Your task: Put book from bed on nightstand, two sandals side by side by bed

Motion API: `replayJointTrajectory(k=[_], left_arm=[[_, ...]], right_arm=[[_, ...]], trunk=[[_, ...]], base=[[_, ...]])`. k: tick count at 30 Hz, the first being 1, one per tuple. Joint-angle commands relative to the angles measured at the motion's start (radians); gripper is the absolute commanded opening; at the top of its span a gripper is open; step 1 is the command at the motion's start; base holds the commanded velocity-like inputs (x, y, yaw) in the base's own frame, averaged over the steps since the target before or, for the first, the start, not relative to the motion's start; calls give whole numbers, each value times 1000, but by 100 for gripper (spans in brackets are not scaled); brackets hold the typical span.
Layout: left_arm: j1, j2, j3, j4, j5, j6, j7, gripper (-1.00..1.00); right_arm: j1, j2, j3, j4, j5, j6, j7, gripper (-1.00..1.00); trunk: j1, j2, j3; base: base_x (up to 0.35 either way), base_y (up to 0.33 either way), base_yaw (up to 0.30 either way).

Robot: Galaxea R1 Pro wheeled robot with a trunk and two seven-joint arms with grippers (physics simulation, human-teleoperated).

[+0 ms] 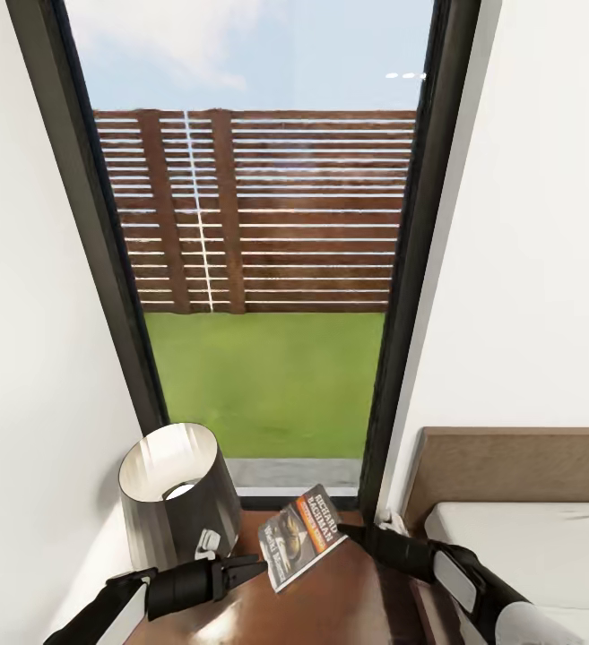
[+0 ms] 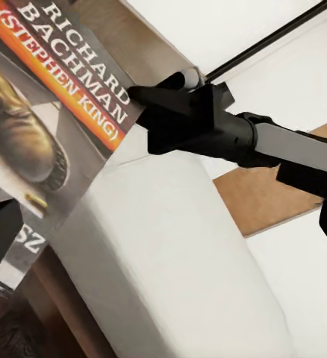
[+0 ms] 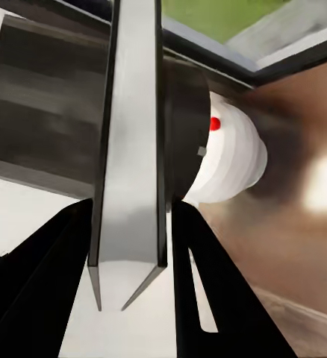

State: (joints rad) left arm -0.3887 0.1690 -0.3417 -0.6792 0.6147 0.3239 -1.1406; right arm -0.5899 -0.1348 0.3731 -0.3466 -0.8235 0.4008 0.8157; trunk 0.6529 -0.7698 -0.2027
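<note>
You are facing a tall dark-framed window (image 1: 258,269) with a slatted fence and grass outside. Below it, the book (image 1: 300,536) is held tilted over the glossy brown nightstand (image 1: 330,605) — your right gripper (image 1: 348,534) pinches its upper right edge, fingers closed on the cover. Your left gripper (image 1: 256,566) sits just at the book's lower left edge; whether it grips cannot be told. A dark lamp shade (image 1: 177,488) stands on the nightstand to the left, and the bed (image 1: 527,537) with its brown headboard lies to the right.
</note>
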Motion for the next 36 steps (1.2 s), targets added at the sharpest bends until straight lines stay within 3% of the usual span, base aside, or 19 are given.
replayJointTrajectory(k=[1,6,12,15,36], left_arm=[[-1,1,-5,0,11,11,0,100],[0,-6,-7,0,11,7,9,100],[1,-9,-7,11,11,6,14,100],[1,-9,-7,12,11,6,14,100],[1,-3,-2,10,12,11,-1,100]], right_arm=[[-1,-1,4,-12,-7,13,-3,-100],[-2,0,0,-36,-22,25,-7,-100],[-1,-2,1,-37,-139,27,-8,-100],[-1,-2,1,-36,-162,27,-7,-100],[-1,0,6,-26,-171,21,-11,-100]], trunk=[[0,-1,-2],[0,-1,-2],[12,-22,-11],[23,-43,-20],[104,-190,-86]], base=[[0,0,0],[0,0,0],[0,0,0],[0,0,0],[0,0,0]])
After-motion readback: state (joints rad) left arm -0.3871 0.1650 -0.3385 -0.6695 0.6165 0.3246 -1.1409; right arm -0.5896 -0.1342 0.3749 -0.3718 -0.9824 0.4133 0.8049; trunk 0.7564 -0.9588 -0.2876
